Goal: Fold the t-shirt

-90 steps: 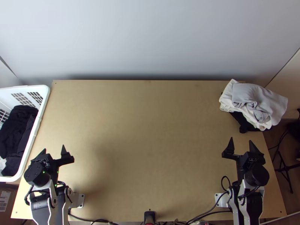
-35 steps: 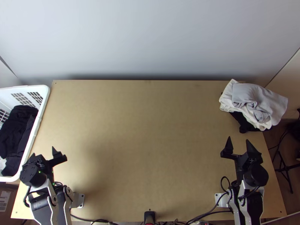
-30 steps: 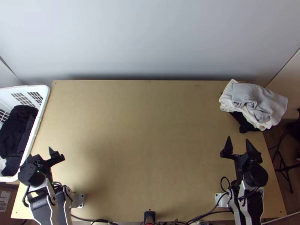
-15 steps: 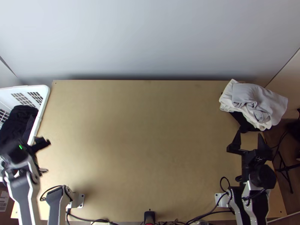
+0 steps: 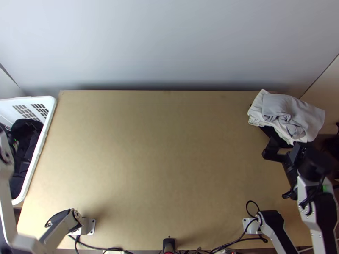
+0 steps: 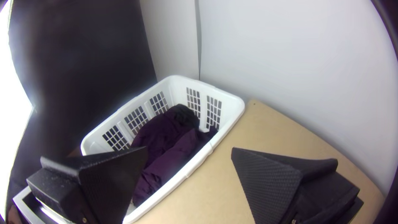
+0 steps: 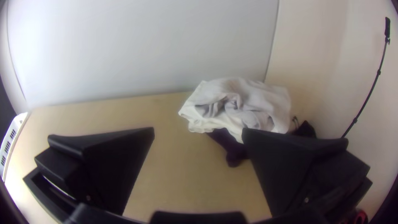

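- Left gripper (image 6: 189, 149): fingers spread, nothing between them; at the basket side.
- Right gripper (image 7: 198, 130): also spread and unloaded, near the pale pile (image 7: 248, 99).
- T-shirt: probably among the dark cloth (image 6: 170, 161), bunched in the white basket (image 5: 45, 127). Cannot pick out one garment.
- Step in hand, as judged: fetch the shirt. No folding started.
- Method: come down steeply inside the rim, straddle a raised ridge, close on a small bite. Lift slowly — a second garment could ride along, or a hem snag on the slotted wall.
- Once clear of the rim, carry to mid-table; let the right gripper take a far corner, draw the shirt flat, then fold.
- Surface: light wooden table (image 5: 161, 169), smooth-looking, plain; cloth should slide easily, so one side may need pinning.
- Room: pale wall (image 5: 169, 42) behind the far edge; thin black pole (image 7: 378, 73) beyond the right side.
- Pile sits at the far right corner, black cloth (image 7: 232, 151) poking out beneath — keep the right arm's sweep off it.
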